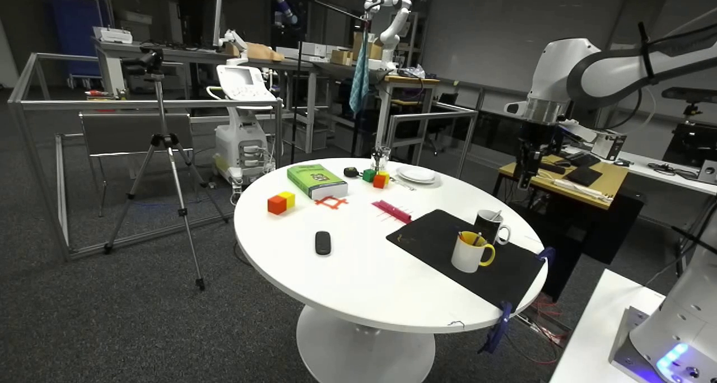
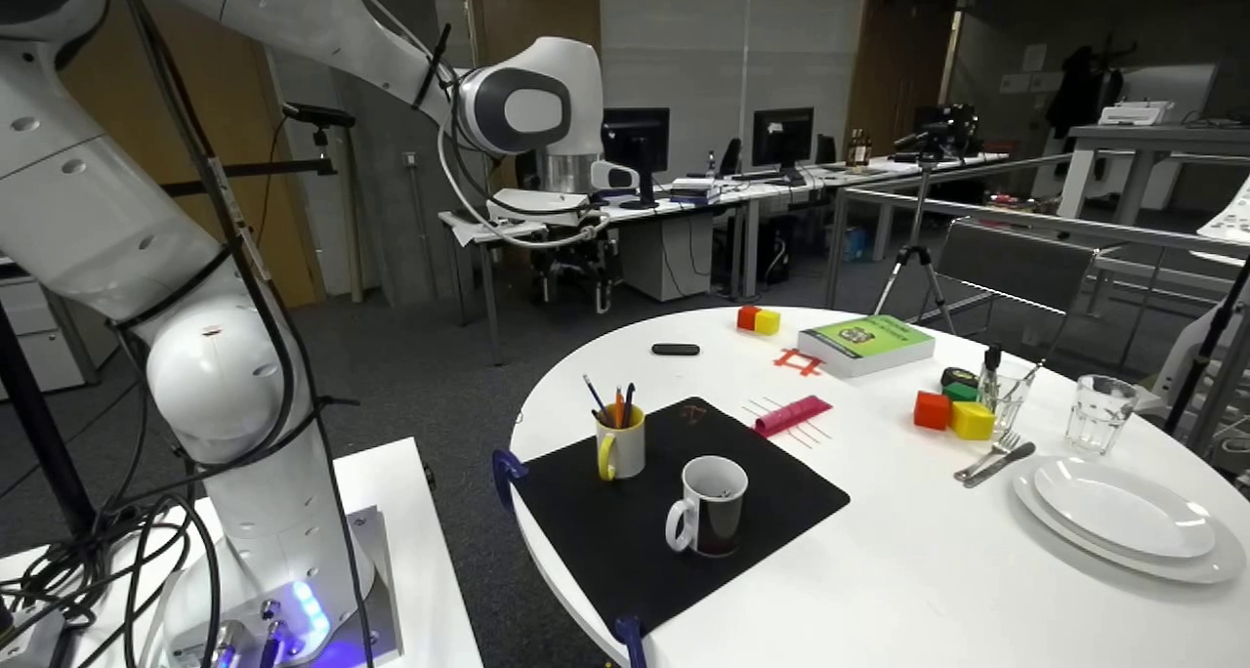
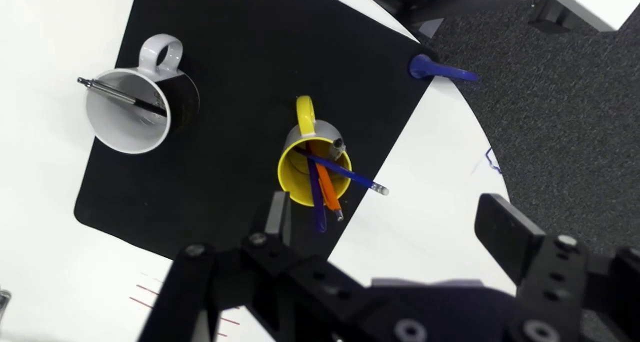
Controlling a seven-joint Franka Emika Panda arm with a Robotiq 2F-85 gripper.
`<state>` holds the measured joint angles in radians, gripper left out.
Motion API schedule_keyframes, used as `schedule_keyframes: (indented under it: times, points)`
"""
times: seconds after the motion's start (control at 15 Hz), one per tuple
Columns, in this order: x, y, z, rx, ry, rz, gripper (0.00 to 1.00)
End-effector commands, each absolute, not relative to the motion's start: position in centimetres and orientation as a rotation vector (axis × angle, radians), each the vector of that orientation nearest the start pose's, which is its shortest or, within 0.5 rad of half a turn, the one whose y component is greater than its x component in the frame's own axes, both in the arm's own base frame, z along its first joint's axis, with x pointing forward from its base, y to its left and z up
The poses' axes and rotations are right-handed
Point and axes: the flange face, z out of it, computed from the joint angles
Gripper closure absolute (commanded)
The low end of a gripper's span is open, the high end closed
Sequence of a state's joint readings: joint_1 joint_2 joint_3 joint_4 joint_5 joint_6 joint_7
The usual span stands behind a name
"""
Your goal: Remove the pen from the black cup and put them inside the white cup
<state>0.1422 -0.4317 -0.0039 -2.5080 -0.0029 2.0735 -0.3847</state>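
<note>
The black cup (image 1: pixel 486 226) stands upright on a black mat, with a white inside and a white handle; it also shows in an exterior view (image 2: pixel 720 523) and the wrist view (image 3: pixel 186 99). A silver and black pen (image 3: pixel 114 92) leans in it, its end past the rim. The white cup (image 1: pixel 465 256) has a yellow handle and inside and stands beside it, also in an exterior view (image 2: pixel 632 448) and the wrist view (image 3: pixel 327 130). It holds several pens and pencils. My gripper (image 3: pixel 384 199) is open and empty, high above the table; it also shows in an exterior view (image 1: pixel 526 176).
The black mat (image 2: pixel 625 541) is clamped at the table edge by blue clamps (image 2: pixel 505 473). A pink roll (image 2: pixel 793 414), a green book (image 2: pixel 869 341), colored blocks (image 2: pixel 933 410), glasses (image 2: pixel 1102 414), cutlery (image 2: pixel 996 458) and plates (image 2: pixel 1123 512) lie farther off on the round table.
</note>
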Motion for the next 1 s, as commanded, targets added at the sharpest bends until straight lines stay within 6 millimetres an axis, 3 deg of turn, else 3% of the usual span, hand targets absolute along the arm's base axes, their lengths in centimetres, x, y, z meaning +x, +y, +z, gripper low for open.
schedule_keyframes:
  times: [0.0,0.2,0.4,0.67,0.93]
  points:
    - [40.8,9.6,43.4,-2.998,-1.018,-0.013,0.00]
    - [41.8,12.0,43.0,-2.973,-1.202,-0.003,0.00]
    - [43.2,12.4,42.5,-2.918,-1.376,0.038,0.00]
    - [45.3,10.9,41.9,-2.873,-1.494,0.068,0.00]
    - [46.8,7.9,40.6,-2.852,-1.501,0.104,0.00]
